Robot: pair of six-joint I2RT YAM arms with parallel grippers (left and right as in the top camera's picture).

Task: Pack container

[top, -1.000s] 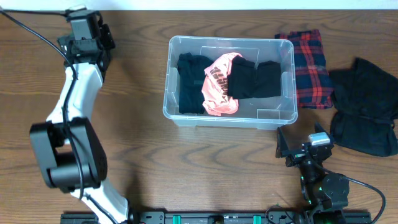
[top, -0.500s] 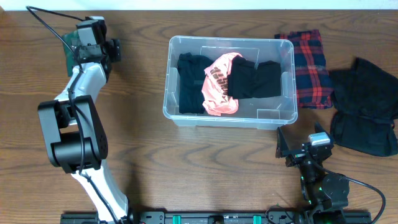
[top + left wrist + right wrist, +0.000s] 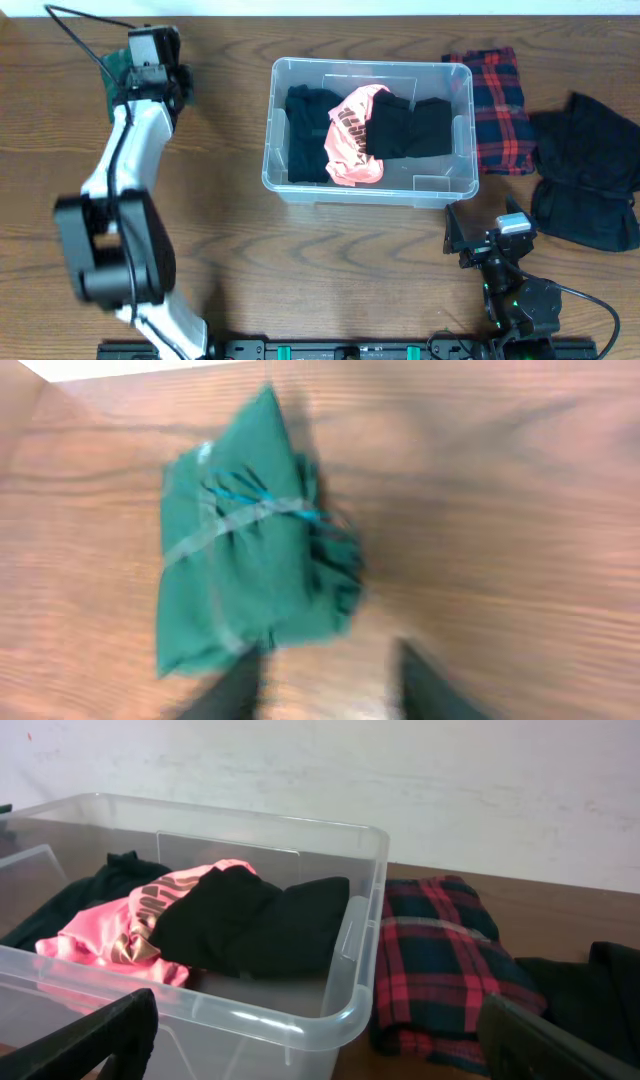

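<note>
A green folded cloth garment lies well to the left of the clear plastic rectangular container, on the brown wooden bench, and is not yet packed. The left jaws are parted by its right side with nothing gripped; because of blur, contact cannot be judged.

The container itself stands near the middle of the bench. Three items have been laid inside it: a dark garment at its left end, a pink garment with lettering in its middle and a black folded garment towards its right end.

Just right of the container a red-and-dark plaid garment is left outside, and further right a crumpled black garment. The right jaws, near the container's front right corner, are spread wide and hold nothing.

The packing is judged about half done, with three pieces left. Nothing is seen blocking the container's open top.
</note>
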